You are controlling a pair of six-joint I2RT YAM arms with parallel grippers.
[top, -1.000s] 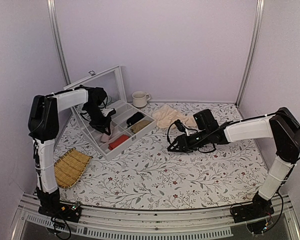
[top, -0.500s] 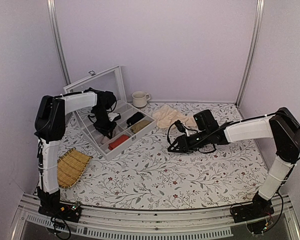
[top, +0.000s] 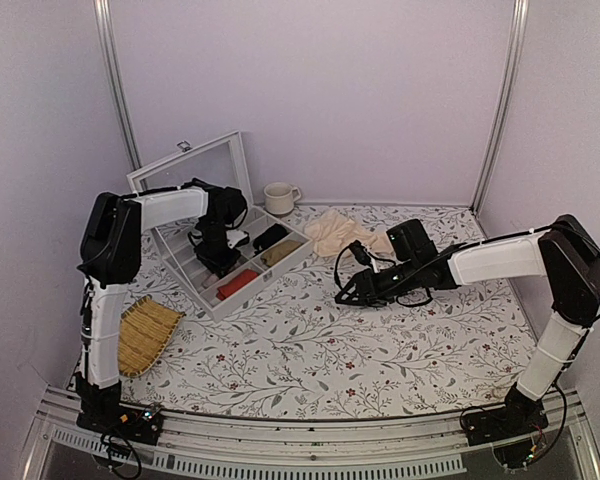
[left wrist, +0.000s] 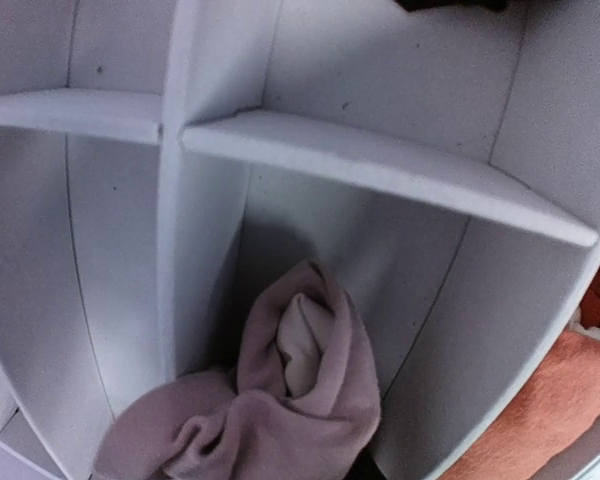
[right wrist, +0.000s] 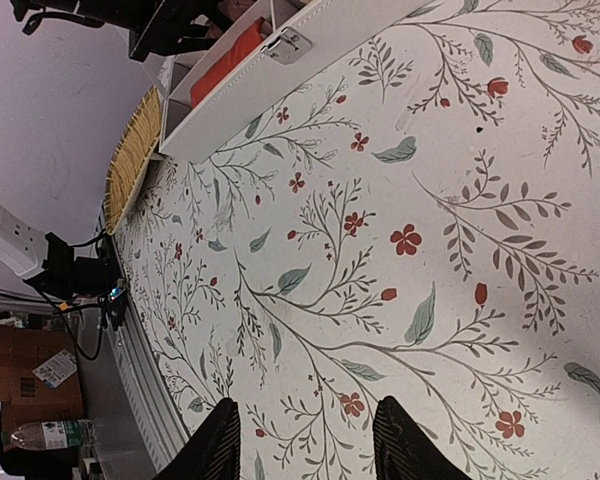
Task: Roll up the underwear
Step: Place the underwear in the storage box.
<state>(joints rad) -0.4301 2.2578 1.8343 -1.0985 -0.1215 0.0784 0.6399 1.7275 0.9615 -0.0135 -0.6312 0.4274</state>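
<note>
Now, with the left claw [top: 218,260] seemingly clenched on the rolled underwear [left wrist: 280,400] inside a compartment of the white box [left wrist: 380,170], and the right claw [right wrist: 305,445] released over the bench [right wrist: 380,250], seat the roll low and snug before letting go, so it does not unroll.

The left arm [top: 165,205] is reaching forward with the elbow bent, and its wrist is pointing the left gripper [top: 218,258] downwards. How its jaws are standing is not visible. The right arm [top: 490,262] is stretching low toward the middle. The right gripper [right wrist: 310,440] is hovering with its fingers [right wrist: 223,445] apart, holding nothing.
</note>
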